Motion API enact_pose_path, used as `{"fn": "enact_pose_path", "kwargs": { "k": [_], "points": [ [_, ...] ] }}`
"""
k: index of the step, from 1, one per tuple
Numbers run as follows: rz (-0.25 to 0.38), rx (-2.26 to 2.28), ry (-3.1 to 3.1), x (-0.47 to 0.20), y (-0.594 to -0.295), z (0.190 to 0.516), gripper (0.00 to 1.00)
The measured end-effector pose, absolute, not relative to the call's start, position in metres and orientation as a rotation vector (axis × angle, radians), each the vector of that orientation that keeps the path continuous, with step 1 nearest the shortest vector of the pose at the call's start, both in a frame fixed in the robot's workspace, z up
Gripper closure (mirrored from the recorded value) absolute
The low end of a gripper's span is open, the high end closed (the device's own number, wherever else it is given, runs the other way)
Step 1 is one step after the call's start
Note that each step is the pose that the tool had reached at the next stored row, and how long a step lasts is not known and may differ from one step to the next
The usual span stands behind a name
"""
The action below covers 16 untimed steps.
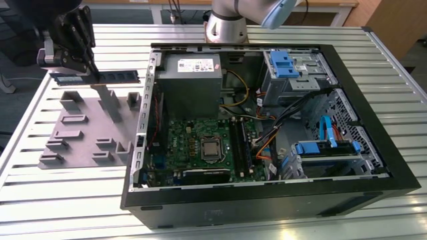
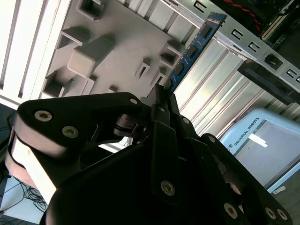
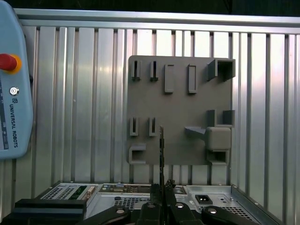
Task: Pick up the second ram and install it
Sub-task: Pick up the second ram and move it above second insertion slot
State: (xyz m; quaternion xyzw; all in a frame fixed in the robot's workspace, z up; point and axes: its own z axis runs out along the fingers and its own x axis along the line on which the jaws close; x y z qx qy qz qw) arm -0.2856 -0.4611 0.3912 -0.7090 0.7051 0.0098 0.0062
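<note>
The second ram (image 1: 120, 76) is a thin blue strip with dark chips, held level in the air over the far edge of the grey holder block (image 1: 87, 132). My gripper (image 1: 92, 74) is shut on it near its middle. In the second wrist view the ram (image 2: 192, 49) sticks out from between the black fingers (image 2: 161, 96). The first wrist view has it edge-on as a thin dark line (image 3: 161, 140) over the holder block (image 3: 180, 103). The green motherboard (image 1: 200, 145), with its long black slots (image 1: 240, 145), lies inside the open case at the exterior view's right.
The black computer case (image 1: 267, 192) lies open on the slatted metal table (image 1: 67, 200). A grey power supply (image 1: 190, 80), blue drive brackets (image 1: 287, 65) and loose cables (image 1: 267, 135) fill it. The arm's base (image 1: 225, 25) stands behind. A pale blue pendant (image 3: 11, 93) lies on the table.
</note>
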Motion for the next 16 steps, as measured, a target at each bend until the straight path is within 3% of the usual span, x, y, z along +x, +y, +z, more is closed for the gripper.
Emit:
{"fn": "enact_pose_path", "kwargs": {
  "k": [16],
  "points": [
    [0.031, -2.219, 2.206, -0.271, -0.461, 0.391, 0.86]
  ]
}}
